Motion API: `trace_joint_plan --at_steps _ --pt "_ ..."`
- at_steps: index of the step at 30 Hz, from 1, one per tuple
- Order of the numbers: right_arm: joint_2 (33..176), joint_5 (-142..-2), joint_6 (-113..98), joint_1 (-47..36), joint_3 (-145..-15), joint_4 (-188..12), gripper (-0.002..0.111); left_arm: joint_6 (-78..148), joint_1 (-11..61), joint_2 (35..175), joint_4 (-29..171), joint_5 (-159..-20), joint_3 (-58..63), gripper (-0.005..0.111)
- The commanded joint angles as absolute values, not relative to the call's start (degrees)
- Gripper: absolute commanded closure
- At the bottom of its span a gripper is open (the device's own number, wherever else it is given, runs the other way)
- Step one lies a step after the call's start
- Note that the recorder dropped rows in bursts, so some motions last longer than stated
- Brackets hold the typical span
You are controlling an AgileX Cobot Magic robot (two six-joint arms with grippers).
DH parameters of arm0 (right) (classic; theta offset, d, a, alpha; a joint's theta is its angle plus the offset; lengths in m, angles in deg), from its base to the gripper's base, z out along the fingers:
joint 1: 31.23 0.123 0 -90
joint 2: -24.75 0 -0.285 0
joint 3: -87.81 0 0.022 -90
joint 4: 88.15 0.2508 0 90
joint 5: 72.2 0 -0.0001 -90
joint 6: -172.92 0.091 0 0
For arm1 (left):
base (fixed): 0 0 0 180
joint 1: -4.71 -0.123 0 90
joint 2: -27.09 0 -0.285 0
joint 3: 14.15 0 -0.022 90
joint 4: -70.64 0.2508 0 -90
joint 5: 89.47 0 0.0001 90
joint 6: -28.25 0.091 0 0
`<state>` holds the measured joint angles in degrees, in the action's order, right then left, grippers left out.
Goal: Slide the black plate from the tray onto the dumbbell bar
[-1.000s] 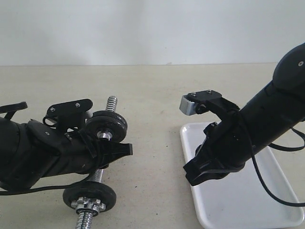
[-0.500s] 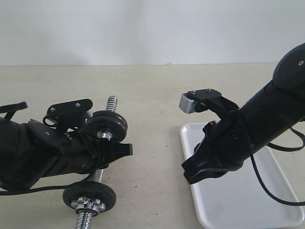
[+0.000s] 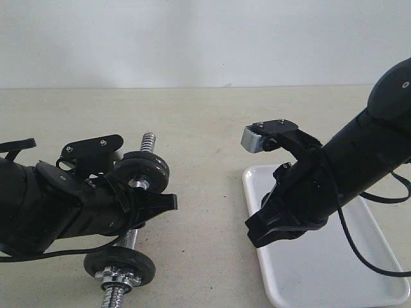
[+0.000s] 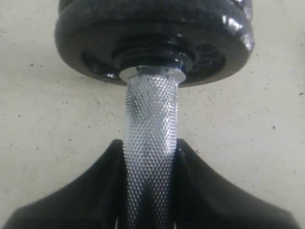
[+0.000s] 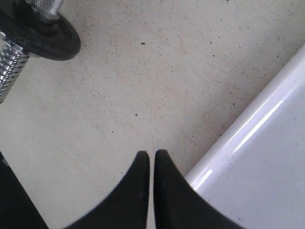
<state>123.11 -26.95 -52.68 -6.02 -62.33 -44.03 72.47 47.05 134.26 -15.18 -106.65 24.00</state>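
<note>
My left gripper [image 3: 142, 204] is shut on the knurled middle of the dumbbell bar [image 3: 133, 236], holding it tilted above the table. In the left wrist view the left gripper [image 4: 149, 144] has its fingers on both sides of the bar [image 4: 150, 119], just below a black plate [image 4: 152, 38] on it. Black plates sit on both ends of the bar, the far one [image 3: 142, 170] and the near one [image 3: 119, 263]. The white tray [image 3: 321, 276] lies at the right. No loose plate shows on it, though the right arm hides part. My right gripper [image 3: 252, 234] [image 5: 151, 153] is shut on nothing, beside the tray's left rim [image 5: 238, 138].
The bar's threaded ends [image 3: 149, 138] stick out past the plates, with a chrome star nut [image 3: 117, 277] at the near end. The near plate [image 5: 52, 40] and a threaded end [image 5: 12, 62] show in the right wrist view. Beige tabletop [image 3: 205, 192] lies between the arms.
The left arm and the dumbbell have sunk slightly down and left. The right gripper edged a little to the left and has since held still.
</note>
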Motion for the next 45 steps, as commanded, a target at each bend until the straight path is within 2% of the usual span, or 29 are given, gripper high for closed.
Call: trace_joint_plan --at_steps 1,4,6,11,14,45 --pt "122.37 -27.15 -53.03 -6.10 -62.09 -43.84 0.109 72.59 47.01 131.27 -12.79 -113.39 21.70 0.102" --pt "122.37 -27.03 -53.03 -6.10 -62.09 -43.84 0.109 72.59 47.01 131.27 -12.79 -113.37 21.70 0.101" --pt "122.37 -26.92 -53.27 -6.10 -62.09 -43.84 0.109 72.59 47.01 131.27 -12.79 -113.37 21.70 0.096" --pt "122.37 -26.94 -53.52 -6.10 -62.09 -43.84 0.109 72.59 47.01 131.27 -12.79 -113.37 21.70 0.064" --pt "122.37 -26.94 -53.64 -6.10 -62.09 -43.84 0.109 72.59 47.01 131.27 -12.79 -113.48 21.70 0.055" --pt "122.37 -26.94 -53.89 -6.10 -62.09 -43.84 0.109 74.61 47.01 130.50 -12.78 -109.91 21.70 0.055"
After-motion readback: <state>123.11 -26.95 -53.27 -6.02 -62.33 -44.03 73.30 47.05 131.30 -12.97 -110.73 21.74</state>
